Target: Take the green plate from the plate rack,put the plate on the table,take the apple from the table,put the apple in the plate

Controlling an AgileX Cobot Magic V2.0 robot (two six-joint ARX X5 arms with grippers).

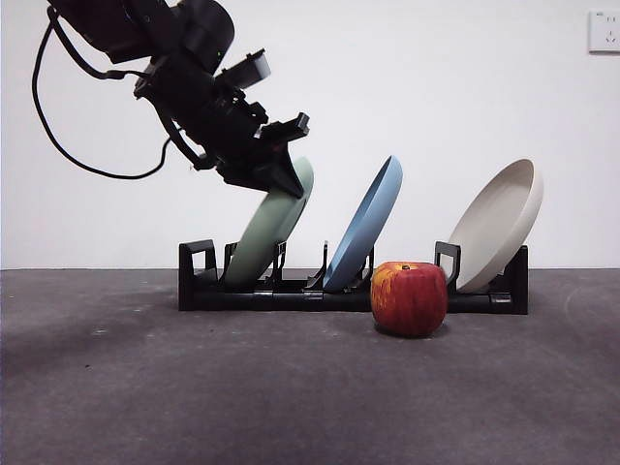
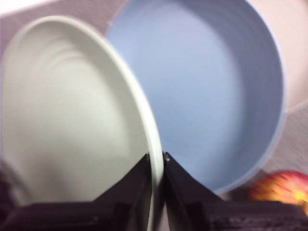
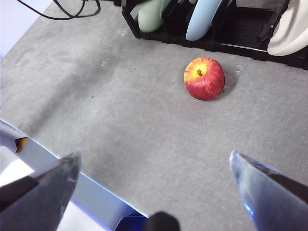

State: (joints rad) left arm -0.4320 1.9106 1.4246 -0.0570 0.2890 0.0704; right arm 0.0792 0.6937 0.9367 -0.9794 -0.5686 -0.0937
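The green plate [image 1: 266,232] leans in the leftmost slot of the black plate rack [image 1: 291,291]. My left gripper [image 1: 289,179] comes in from the upper left and is shut on the plate's upper rim; in the left wrist view its jaws [image 2: 157,161] pinch the pale green rim [image 2: 72,106]. The red apple [image 1: 409,298] sits on the dark grey table [image 1: 194,387] in front of the rack, also seen in the right wrist view [image 3: 204,78]. My right gripper [image 3: 154,168] is open and empty, high above the table's near side.
A blue plate [image 1: 366,225] leans in the rack's middle and a beige plate [image 1: 496,223] at its right end. A black cable [image 1: 58,126] hangs from the left arm. The table's edge [image 3: 62,154] shows in the right wrist view.
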